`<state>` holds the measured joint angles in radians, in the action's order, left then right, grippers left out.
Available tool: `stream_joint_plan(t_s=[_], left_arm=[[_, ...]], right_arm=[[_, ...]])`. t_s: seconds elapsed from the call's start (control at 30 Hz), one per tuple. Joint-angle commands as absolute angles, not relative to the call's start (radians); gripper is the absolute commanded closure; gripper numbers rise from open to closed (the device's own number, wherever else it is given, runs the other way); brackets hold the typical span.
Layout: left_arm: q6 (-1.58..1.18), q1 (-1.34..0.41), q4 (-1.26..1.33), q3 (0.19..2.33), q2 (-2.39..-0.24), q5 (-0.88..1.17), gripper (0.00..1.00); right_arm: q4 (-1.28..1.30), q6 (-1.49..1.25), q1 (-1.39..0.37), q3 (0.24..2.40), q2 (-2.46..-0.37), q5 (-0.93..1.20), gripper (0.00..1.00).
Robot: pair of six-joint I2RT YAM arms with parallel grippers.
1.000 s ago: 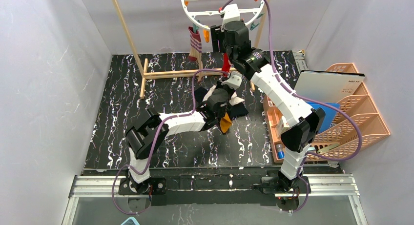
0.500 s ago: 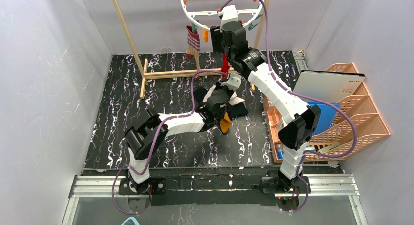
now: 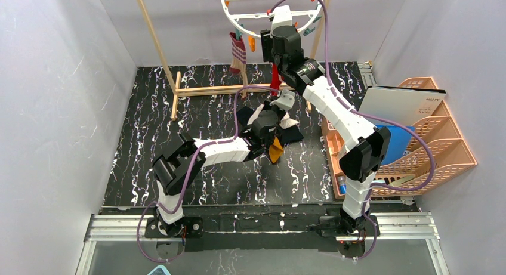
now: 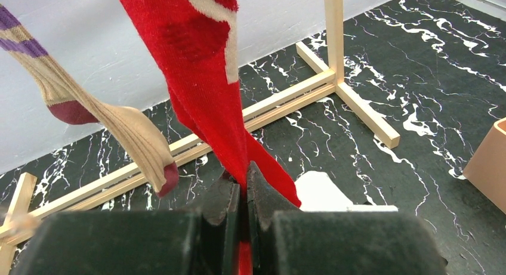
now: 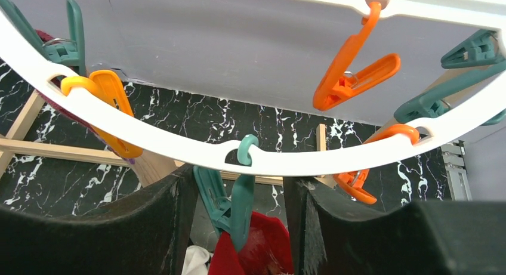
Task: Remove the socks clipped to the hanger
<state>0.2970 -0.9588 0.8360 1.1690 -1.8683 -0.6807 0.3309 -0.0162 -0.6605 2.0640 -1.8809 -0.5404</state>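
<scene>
The white hanger (image 3: 230,11) (image 5: 286,158) hangs at the back. From its teal clothespin (image 5: 241,203) dangles a red sock (image 5: 262,245) (image 4: 203,60) (image 3: 275,81). My right gripper (image 5: 240,181) (image 3: 270,48) is open, one jaw on each side of that pin; the left finger (image 5: 161,215) touches it and the right finger (image 5: 322,221) stands a little off. My left gripper (image 4: 243,179) (image 3: 280,102) is shut on the red sock's lower end. A striped sock (image 4: 119,126) (image 3: 237,51) hangs clipped to the left. Black (image 3: 292,135), mustard (image 3: 275,150) and white socks lie on the table.
The light wooden pole frame (image 3: 209,90) (image 4: 334,48) stands under the hanger on the black marbled table (image 3: 149,144). Orange pins (image 5: 352,78) and other teal pins (image 5: 453,78) hang from the ring. A peach basket (image 3: 435,144) sits at the right. Grey walls close in on both sides.
The right gripper has shifted slightly up to the ring and its jaws have narrowed around the teal pin. The left arm holds still with the red sock.
</scene>
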Motion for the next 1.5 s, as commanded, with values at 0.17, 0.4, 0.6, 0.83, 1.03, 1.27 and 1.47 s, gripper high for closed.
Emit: stream_joint_plan(t_s=[0.17, 0.4, 0.6, 0.83, 1.03, 1.27, 1.47], left_arm=[[0.301, -0.969, 0.832, 1.145, -1.806, -0.698, 1.0], [0.304, -0.969, 0.833, 1.144, -1.805, -0.699, 1.0], [0.305, -0.969, 0.831, 1.144, -1.806, -0.699, 1.0], [0.308, -0.969, 0.831, 1.138, -1.802, -0.7, 1.0], [0.316, -0.969, 0.826, 1.136, -1.802, -0.708, 1.0], [0.286, -0.965, 0.876, 1.052, -1.737, -0.7, 0.01], [0.201, -0.911, 0.925, 0.917, -1.592, -0.62, 0.01]], right_arm=[[0.263, 0.025, -0.65, 2.074, -1.884, -0.553, 0.45], [0.261, 0.025, -0.649, 2.077, -1.883, -0.55, 0.55], [0.259, 0.026, -0.649, 2.079, -1.882, -0.55, 0.77], [0.261, 0.026, -0.649, 2.082, -1.886, -0.55, 0.99], [0.264, 0.026, -0.649, 2.084, -1.889, -0.547, 0.99], [0.25, 0.028, -0.643, 2.067, -1.871, -0.539, 0.99], [0.242, 0.023, -0.628, 2.043, -1.85, -0.525, 0.99]])
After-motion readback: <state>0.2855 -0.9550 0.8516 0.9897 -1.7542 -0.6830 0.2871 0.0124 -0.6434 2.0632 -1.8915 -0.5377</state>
